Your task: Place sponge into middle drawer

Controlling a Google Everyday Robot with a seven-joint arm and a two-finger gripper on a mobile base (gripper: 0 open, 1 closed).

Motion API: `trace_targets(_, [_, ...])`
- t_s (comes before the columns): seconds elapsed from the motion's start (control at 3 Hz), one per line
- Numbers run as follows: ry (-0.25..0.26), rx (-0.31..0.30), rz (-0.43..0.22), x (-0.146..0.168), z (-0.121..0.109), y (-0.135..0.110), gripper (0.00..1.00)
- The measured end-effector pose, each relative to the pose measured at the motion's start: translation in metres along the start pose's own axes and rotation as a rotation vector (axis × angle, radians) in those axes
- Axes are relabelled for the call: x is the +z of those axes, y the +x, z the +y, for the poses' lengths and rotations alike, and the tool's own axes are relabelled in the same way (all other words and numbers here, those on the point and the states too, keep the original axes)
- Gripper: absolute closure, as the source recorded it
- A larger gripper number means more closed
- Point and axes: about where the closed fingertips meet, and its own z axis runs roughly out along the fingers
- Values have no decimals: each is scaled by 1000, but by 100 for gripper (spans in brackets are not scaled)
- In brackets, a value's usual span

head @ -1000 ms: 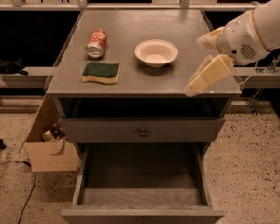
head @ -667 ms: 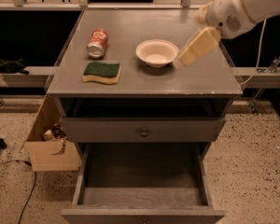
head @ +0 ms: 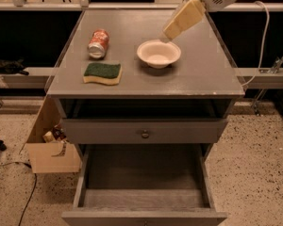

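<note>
A grey, matt wooden counter (head: 203, 74) tops a cabinet that stands on a speckled terrazzo floor (head: 254, 173). Dark shelving and pale rails run behind it. An open cardboard box (head: 49, 147) leans against the cabinet at 9 o'clock, and a white cable (head: 265, 36) hangs at 3 o'clock.

The sponge (head: 102, 73) lies flat at 8 o'clock on the counter near the front edge. It is a small rectangle with its rough dark green face up and a strip of pale yellow foam showing below. A red and silver soda can (head: 98, 43) lies on its side at 12 o'clock from the sponge. A round, shallow white bowl (head: 159, 53) sits near the centre.

Below a closed drawer front with a small round knob (head: 145, 133), the middle drawer (head: 141, 197) is pulled out, showing a bare grey floor and low side walls.

The gripper (head: 170, 31), a cream wedge on a white arm, hangs tilted at 1 o'clock from the bowl, just above its far rim. It is spread open, and it carries nothing.

A second ago the gripper was over the counter's front right corner. It has since swung back and leftward past the bowl. The sponge, can, bowl and drawer have not moved.
</note>
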Motion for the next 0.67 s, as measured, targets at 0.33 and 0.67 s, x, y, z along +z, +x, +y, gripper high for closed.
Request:
trace_targets(0.33, [-2, 1, 2, 1, 1, 1, 0])
trace_targets(0.67, [-22, -1, -10, 24, 0, -7, 0])
